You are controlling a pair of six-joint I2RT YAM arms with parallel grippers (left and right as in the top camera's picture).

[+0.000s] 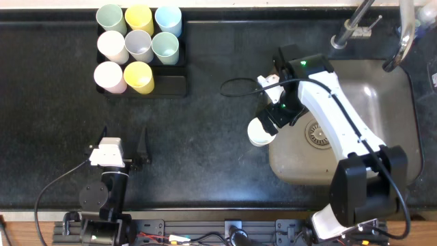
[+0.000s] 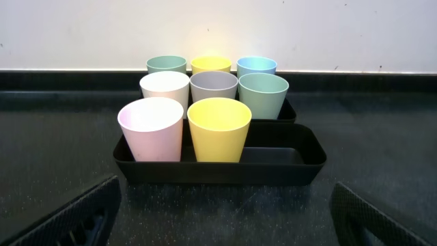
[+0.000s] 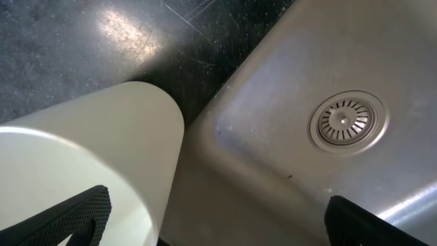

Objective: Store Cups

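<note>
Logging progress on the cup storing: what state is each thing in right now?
tray, eight cups upright in it, one corner slot free.
white cup, outside the tray, at the sink rim, mouth upward.
left end effector, open, holding nothing, facing the tray.
right end effector, open wide, one finger by the white cup, not clamped on it.
</note>
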